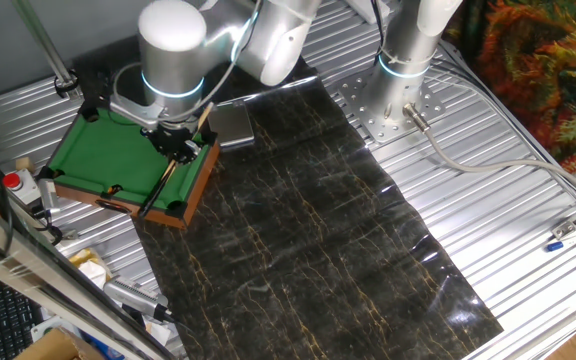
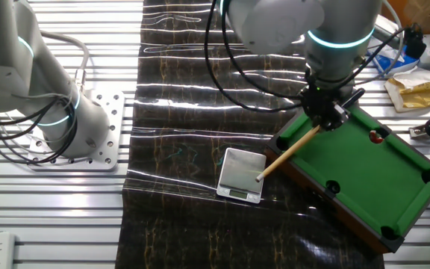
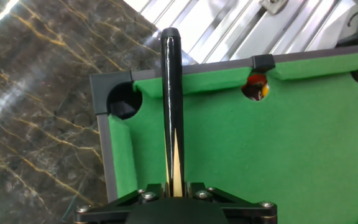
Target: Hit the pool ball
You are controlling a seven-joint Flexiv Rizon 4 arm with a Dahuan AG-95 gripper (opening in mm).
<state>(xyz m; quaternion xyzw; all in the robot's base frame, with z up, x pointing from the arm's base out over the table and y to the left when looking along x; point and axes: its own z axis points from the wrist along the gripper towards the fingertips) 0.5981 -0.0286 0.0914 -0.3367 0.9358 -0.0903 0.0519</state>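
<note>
We see the end effector (image 3: 174, 190) clamped on the cue stick (image 3: 170, 106) above the green pool table (image 3: 241, 149) on the bench; the pool ball (image 3: 258, 88) sits in the far side pocket.

The arm reaches in from above, its thick silver forearm bent at the elbow and ending in a wrist ringed with a glowing blue band. Below that ring the black gripper (image 1: 180, 141) points straight down. In the other fixed view the gripper (image 2: 327, 110) hangs under the same lit wrist, with black cables looping from the upper links down to the hand. The hand view shows the gripper (image 3: 174, 190) from behind its mount: the jaws are closed tight on a slim cue (image 3: 170, 106), which runs out ahead from between them.
</note>
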